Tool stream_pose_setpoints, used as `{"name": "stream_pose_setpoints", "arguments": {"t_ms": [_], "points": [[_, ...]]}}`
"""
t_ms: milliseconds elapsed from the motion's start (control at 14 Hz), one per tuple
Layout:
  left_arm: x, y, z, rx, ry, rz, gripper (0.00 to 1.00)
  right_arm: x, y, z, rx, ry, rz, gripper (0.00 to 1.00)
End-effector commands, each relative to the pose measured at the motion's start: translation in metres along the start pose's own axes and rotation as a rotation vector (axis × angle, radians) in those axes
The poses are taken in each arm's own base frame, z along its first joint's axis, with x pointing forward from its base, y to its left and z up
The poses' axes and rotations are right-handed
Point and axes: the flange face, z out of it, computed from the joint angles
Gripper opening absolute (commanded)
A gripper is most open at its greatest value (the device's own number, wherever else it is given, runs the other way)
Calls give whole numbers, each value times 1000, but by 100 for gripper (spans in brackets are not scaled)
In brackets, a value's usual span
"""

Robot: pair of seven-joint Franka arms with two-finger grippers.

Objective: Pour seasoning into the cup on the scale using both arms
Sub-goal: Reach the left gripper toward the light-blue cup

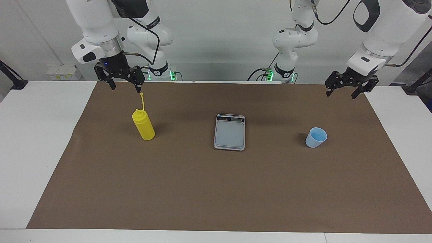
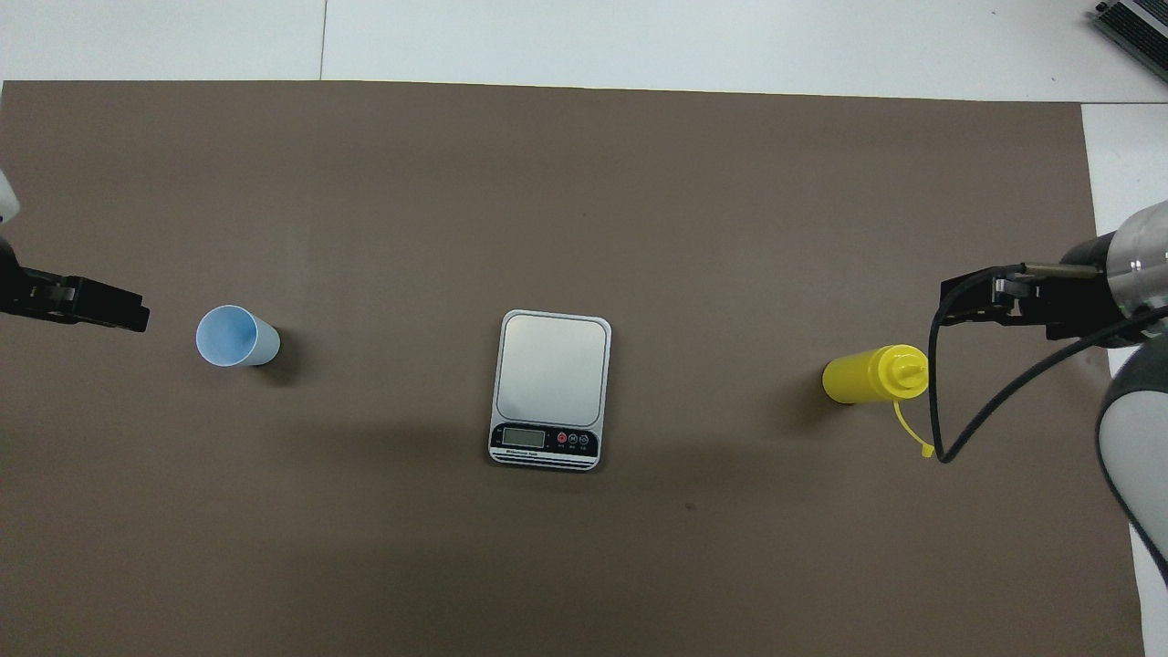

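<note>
left pincer (image 1: 341, 93) open, empty | right pincer (image 1: 125, 87) open, empty

Tabletop (image 1: 40, 141): smooth white laminate look, slight sheen. Brown mat (image 1: 216, 189) over it: matt, paper- or felt-like, fine grain, no glare. Seasoning bottle (image 1: 144, 127): yellow plastic, smooth, semi-gloss, with a thin nozzle of the same plastic. Cup (image 1: 316, 137): light blue plastic, smooth, matt outside, brighter inside. Scale (image 1: 230, 132): silver-grey body that looks like plastic with a metallic finish; pale platform, smooth, satin; dark glossy display strip. Arms: white glossy plastic shells; brushed metal ring at the right wrist. Left gripper (image 1: 342, 91) and right gripper (image 1: 125, 86): black, matt, hard plastic or anodised metal, can't tell which. Cables: black rubbery sheath.
</note>
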Motion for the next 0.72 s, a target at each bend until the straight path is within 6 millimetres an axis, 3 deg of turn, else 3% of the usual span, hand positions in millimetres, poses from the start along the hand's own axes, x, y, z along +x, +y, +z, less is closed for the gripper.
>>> {"name": "stream_pose_setpoints", "arguments": {"t_ms": [0,430,645], "points": [[-5,-2,-6,12,10,16,100,2,-1,-3,-2,-16,-39,100],[-5,-9,6,18,33,2,100,-1,4,0,10,-29,-41,100],[-6,-40,46,26,74,-53,100,0,8,2,10,-32,-33,100]]}}
